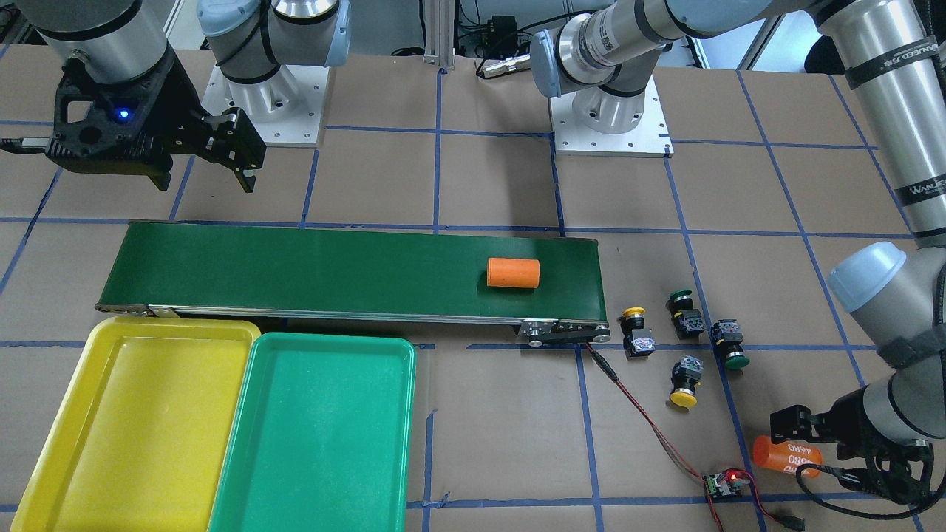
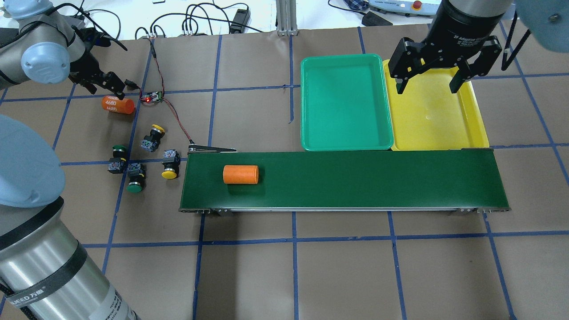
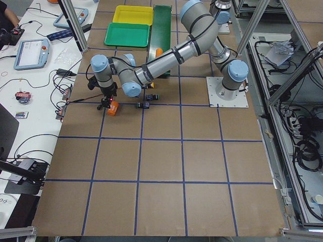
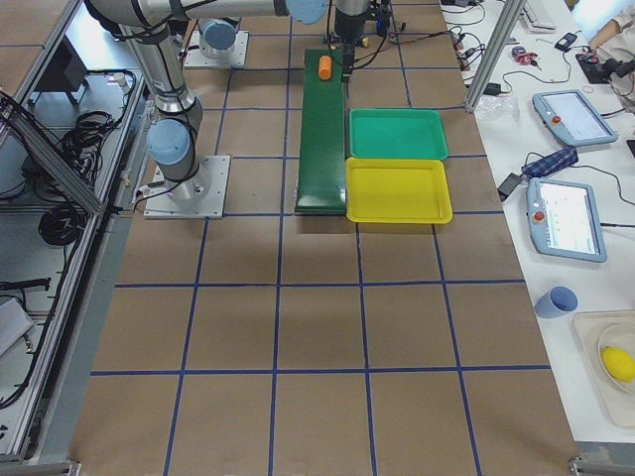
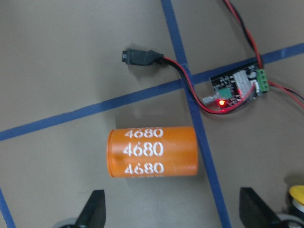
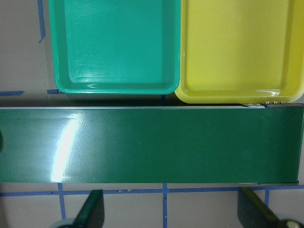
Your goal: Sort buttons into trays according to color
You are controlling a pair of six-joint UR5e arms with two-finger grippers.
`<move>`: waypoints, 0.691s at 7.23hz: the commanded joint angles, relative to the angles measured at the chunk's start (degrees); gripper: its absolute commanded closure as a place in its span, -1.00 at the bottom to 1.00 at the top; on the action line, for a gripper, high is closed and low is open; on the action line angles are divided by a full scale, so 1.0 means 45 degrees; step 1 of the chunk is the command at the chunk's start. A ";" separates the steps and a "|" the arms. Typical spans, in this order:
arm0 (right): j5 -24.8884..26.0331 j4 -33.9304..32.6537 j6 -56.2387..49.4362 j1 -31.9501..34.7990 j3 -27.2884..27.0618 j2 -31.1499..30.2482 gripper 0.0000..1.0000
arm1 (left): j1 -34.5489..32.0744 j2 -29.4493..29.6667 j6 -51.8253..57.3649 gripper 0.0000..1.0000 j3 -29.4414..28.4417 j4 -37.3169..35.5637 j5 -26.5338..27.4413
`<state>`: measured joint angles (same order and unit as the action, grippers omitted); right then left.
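Setting: brown paper-covered bench (image 2: 249,275), divided into squares by blue tape lines and reached over by two robot arms.
Conveyor: long dark-green conveyor belt (image 2: 355,178) is laid across the middle of the bench.
Trays: shallow green rectangular plastic tray (image 2: 346,102) and shallow yellow rectangular plastic tray (image 2: 438,126) are set side by side with edges touching. Both are placed against the side of the belt away from the robot, toward its right-hand end.
Buttons: four small black-bodied push-buttons are scattered on their sides on the bench just off the belt's other end, well apart from both trays.
Yellow caps: first yellow-capped button (image 2: 170,165) is seen just beside the belt's end. Second yellow-capped button (image 2: 153,137) is placed a little farther out.
Green caps: first green-capped button (image 2: 134,177) and second green-capped button (image 2: 117,159) are found close together, farthest from the belt.
Cylinder on belt: plain orange cylinder (image 2: 240,174) is laid on its side on the belt, near the button end.
Cylinder on bench: orange cylinder printed 4680 (image 5: 152,152) is laid on the bench beyond the buttons. A small circuit board (image 5: 237,88) with a lit red light is seen near it.
Left jaws: spread wide and released, with nothing gripped. They are positioned low, near the printed cylinder and apart from it.
Right jaws: spread wide and released, with nothing gripped. They are raised high above the belt's tray end.
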<state>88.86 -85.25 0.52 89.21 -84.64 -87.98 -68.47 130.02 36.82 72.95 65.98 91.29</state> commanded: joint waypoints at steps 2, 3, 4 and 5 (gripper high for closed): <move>-0.0020 0.0000 0.0001 0.0000 0.0000 -0.0001 -1.00 | 0.0001 0.0480 0.0002 -1.00 -0.0079 -0.0013 -0.0053; -0.0020 0.0000 0.0001 0.0000 0.0000 -0.0001 -1.00 | 0.0001 0.0617 0.0002 -1.00 -0.0137 -0.0014 -0.0034; -0.0020 0.0000 0.0001 0.0000 0.0000 -0.0001 -1.00 | 0.0001 0.0715 0.0002 -1.00 -0.0273 -0.0014 -0.0014; -0.0020 0.0000 0.0001 0.0000 0.0000 -0.0001 -1.00 | 0.0021 0.0812 0.0022 -1.00 -0.0333 0.0006 0.0006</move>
<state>88.77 -85.26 0.53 89.22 -84.64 -87.98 -68.44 133.11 36.85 71.88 65.94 91.22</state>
